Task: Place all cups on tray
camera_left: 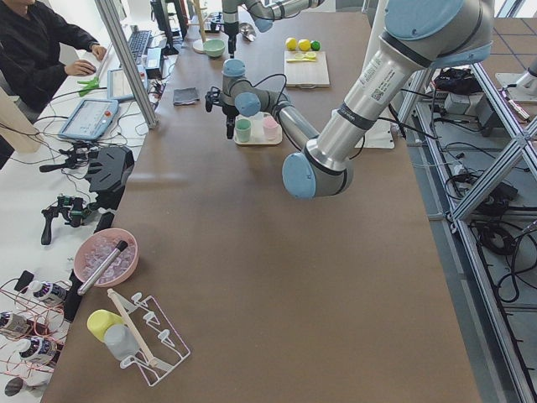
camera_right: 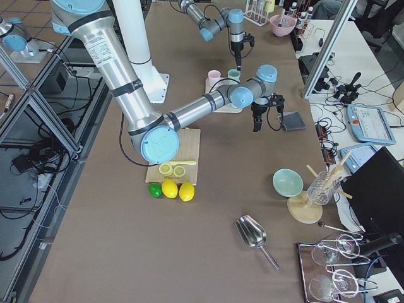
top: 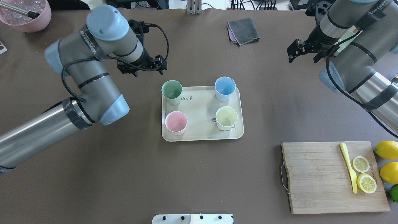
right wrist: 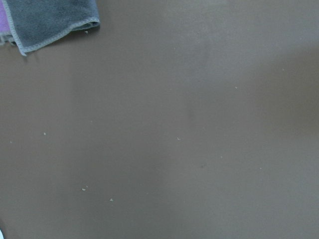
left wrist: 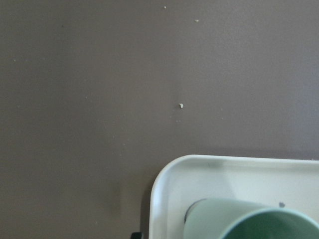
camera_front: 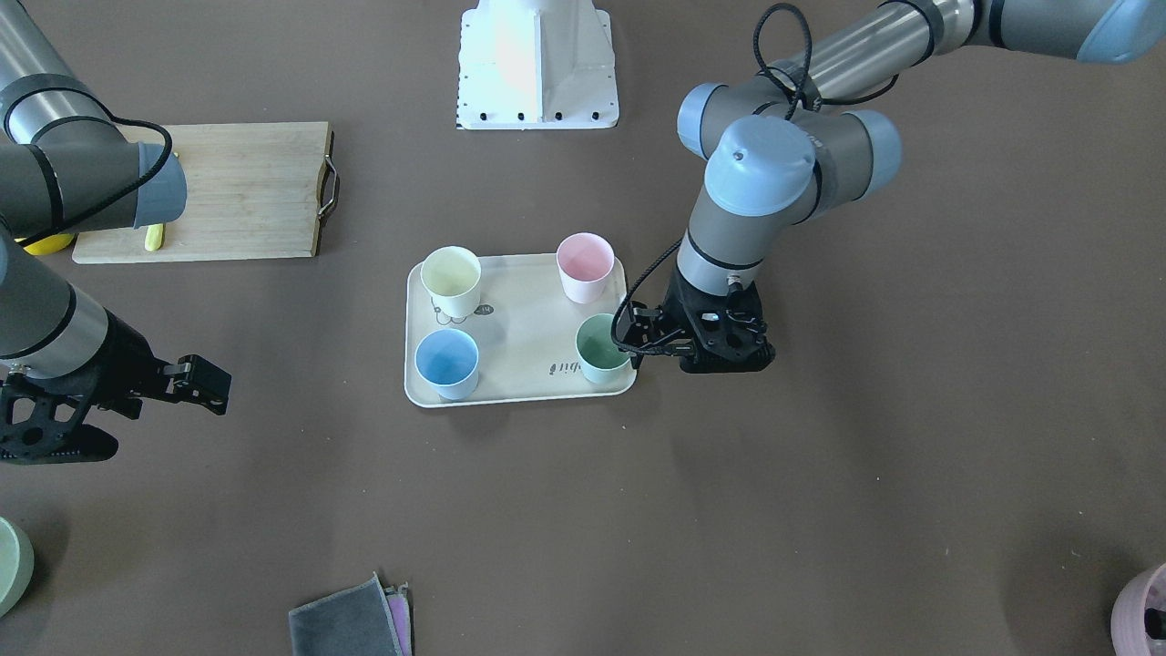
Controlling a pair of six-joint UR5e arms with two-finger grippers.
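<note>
The cream tray [camera_front: 524, 319] lies mid-table, and it also shows in the overhead view [top: 202, 109]. Four cups stand upright on it, one near each corner: pale yellow [camera_front: 451, 281], light pink [camera_front: 585, 266], light blue [camera_front: 446, 363] and mint green [camera_front: 603, 348]. My left gripper [camera_front: 724, 351] hangs just outside the tray's edge beside the mint green cup [top: 172, 92], open and empty. The left wrist view shows that cup's rim [left wrist: 259, 221] and the tray's corner [left wrist: 164, 184]. My right gripper [camera_front: 55, 442] is open and empty, far from the tray over bare table.
A wooden cutting board [top: 323, 177] holds lemon slices [top: 363, 174] and a yellow knife [top: 348, 166], with whole lemons [top: 387, 149] beside it. A grey cloth [top: 243, 30] lies at the far edge. A mauve pot [top: 26, 15] and a sage dish [camera_front: 11, 565] sit at corners.
</note>
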